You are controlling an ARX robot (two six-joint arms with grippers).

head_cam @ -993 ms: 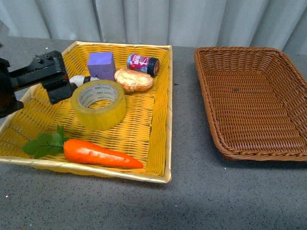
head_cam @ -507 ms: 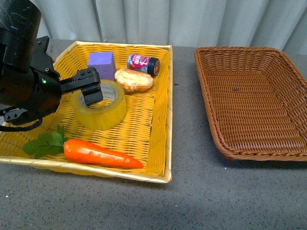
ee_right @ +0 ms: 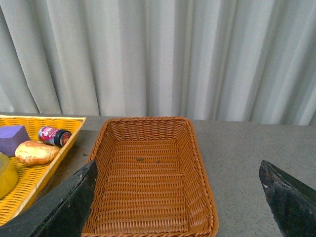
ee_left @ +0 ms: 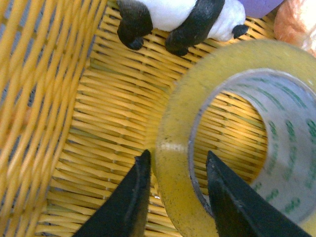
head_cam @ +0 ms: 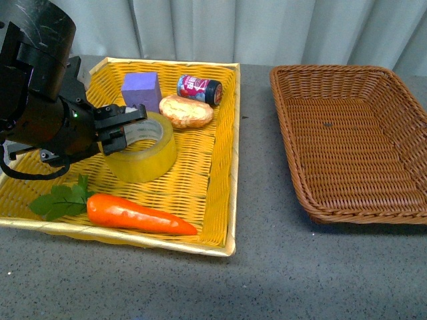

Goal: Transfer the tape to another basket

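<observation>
left gripper (ee_left: pixel 177 154): narrow, fingers astride the tape (head_cam: pixel 143 157) wall, one outside, one in the core; firm grip cannot be told
tape: flat, mid yellow tray (head_cam: pixel 200 193)
neighbours: purple block (head_cam: pixel 141 89) at 12 o'clock, bread roll (head_cam: pixel 186 111) at 1, carrot (head_cam: pixel 137 215) at 6
basket (head_cam: pixel 353 133): 3 o'clock of the tray, apart
right gripper (ee_right: pixel 177 168): spread wide, facing the basket
</observation>
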